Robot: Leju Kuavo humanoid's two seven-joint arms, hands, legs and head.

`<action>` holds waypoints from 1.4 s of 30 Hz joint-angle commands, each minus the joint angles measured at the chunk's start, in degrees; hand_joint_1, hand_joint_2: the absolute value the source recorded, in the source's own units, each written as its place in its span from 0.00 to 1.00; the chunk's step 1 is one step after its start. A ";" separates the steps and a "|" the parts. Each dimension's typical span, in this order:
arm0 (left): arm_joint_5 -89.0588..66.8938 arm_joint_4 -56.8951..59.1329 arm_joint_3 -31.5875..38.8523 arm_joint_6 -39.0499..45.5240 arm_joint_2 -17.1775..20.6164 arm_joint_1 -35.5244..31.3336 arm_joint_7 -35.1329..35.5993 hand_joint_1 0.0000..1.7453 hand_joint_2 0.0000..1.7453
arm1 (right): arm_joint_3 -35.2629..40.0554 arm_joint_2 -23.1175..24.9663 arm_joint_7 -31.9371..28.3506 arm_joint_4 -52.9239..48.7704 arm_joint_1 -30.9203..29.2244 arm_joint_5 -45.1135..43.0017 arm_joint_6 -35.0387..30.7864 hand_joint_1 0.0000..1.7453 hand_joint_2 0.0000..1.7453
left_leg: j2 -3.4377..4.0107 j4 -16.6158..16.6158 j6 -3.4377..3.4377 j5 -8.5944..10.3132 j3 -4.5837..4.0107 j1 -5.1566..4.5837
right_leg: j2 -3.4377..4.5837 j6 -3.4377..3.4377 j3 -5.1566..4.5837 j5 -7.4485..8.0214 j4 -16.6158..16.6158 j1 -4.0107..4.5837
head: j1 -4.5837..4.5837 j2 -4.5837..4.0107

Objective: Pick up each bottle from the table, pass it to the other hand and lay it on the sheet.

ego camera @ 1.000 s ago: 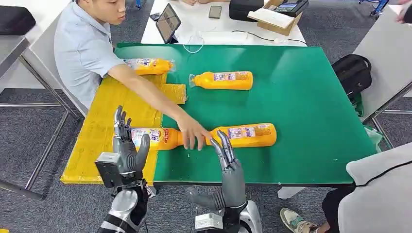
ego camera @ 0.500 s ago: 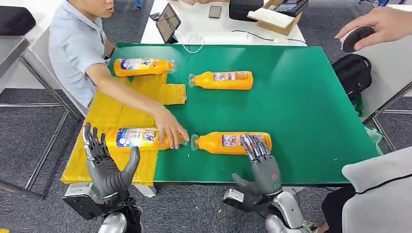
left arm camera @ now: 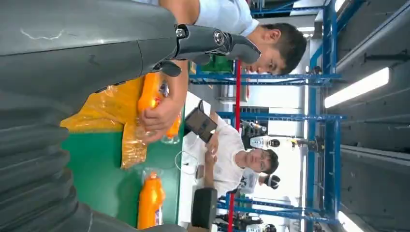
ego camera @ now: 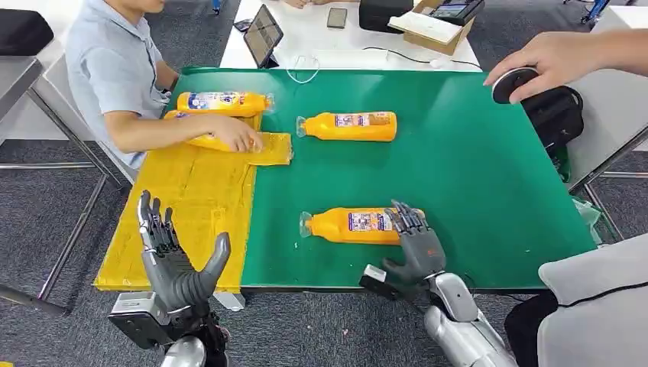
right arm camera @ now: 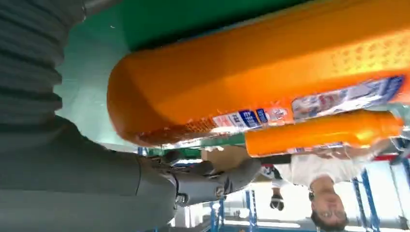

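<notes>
Right hand (ego camera: 413,238) is hovering with its fingers over the base end of the nearest bottle (ego camera: 353,225), which is lying on its side on the green surface (ego camera: 474,168) with its cap pointing toward the yellow sheet (ego camera: 183,206). From the head view the fingers are open over the bottle's end, not yet closing round it; the right wrist view shows the orange body close against the palm with the fingers below it. Left hand (ego camera: 177,264) is hovering open and empty, fingers spread, over the near edge of the sheet.

By my judgement the pick-up step is in hand. Next the right hand needs a firm wrap, a lift, then a pass across to the waiting left hand.

A person's hand (ego camera: 233,138) is holding another bottle (ego camera: 200,139) at the sheet's far end.
</notes>
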 commanded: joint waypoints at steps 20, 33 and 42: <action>-1.48 10.23 -6.29 -1.78 2.27 -6.99 4.23 0.00 1.00 | 6.07 6.05 14.11 25.49 -17.76 3.82 24.64 0.00 1.00 | 0.24 -0.03 -0.09 0.06 0.30 0.07 | 0.09 -0.11 0.20 0.12 -0.05 0.08 | 0.02 0.00; -6.42 13.31 -6.26 -0.93 3.49 -9.77 4.97 0.00 1.00 | 7.59 4.23 16.26 26.99 -19.40 3.52 38.20 1.00 1.00 | 0.42 -0.14 -0.09 0.04 1.01 0.13 | 0.17 -0.28 0.25 0.24 -0.24 0.14 | 0.02 0.00; -4.77 11.62 -4.53 -3.91 4.24 -9.79 6.02 0.00 1.00 | -3.97 5.42 1.61 24.10 -15.69 -11.40 38.47 1.00 1.00 | 0.32 -0.11 -0.07 0.01 1.17 0.15 | 0.14 -0.22 1.03 0.21 -0.26 0.16 | 0.04 0.00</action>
